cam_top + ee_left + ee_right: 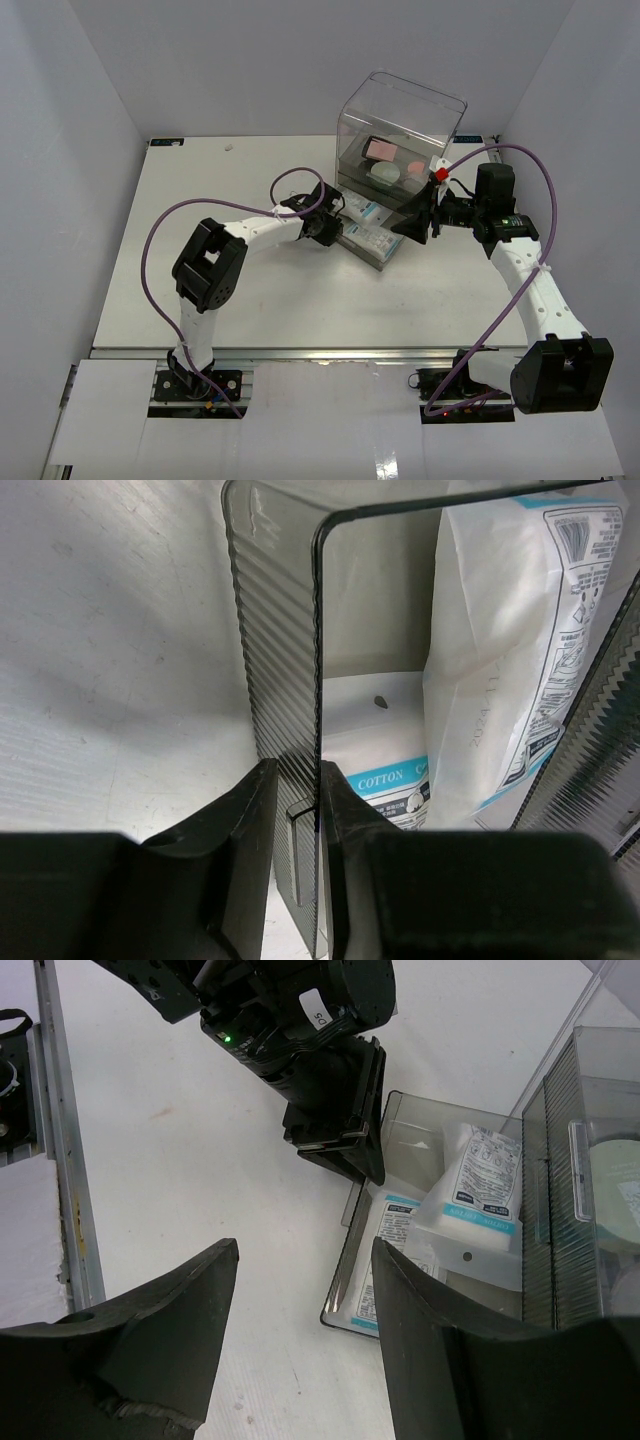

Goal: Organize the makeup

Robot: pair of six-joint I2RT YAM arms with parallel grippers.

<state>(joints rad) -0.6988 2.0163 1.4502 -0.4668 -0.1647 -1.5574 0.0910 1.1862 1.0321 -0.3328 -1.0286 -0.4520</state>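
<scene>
Right, drawer step as I read it; my left end effector (298, 780) is closed down narrow on the front wall of the bottom drawer (275, 650), one finger on the outer ribbing, one inside; the drawer stands pulled out of the clear box (400, 110) over the desk (200, 200); the two white-and-blue packets (475, 1185) are in it, one flat with COTTON printed on it, the other leaning over it; pink palette (382, 149) and round compacts (385, 172) sit inside the box above the drawer; no brushes visible in any view; my right end effector (300, 1330) has its jaws wide apart with nothing in them, hovering just beside the drawer's right side near the box front; judgement: packets look filed, so the remaining move is probably seating the drawer; that calls for a straight push along its run with the pinch kept square, else the thin wall may rack and bind; the leaning packet could catch the opening's upper edge, so my right might flatten it or brace the box first; release only once the drawer is home.
</scene>
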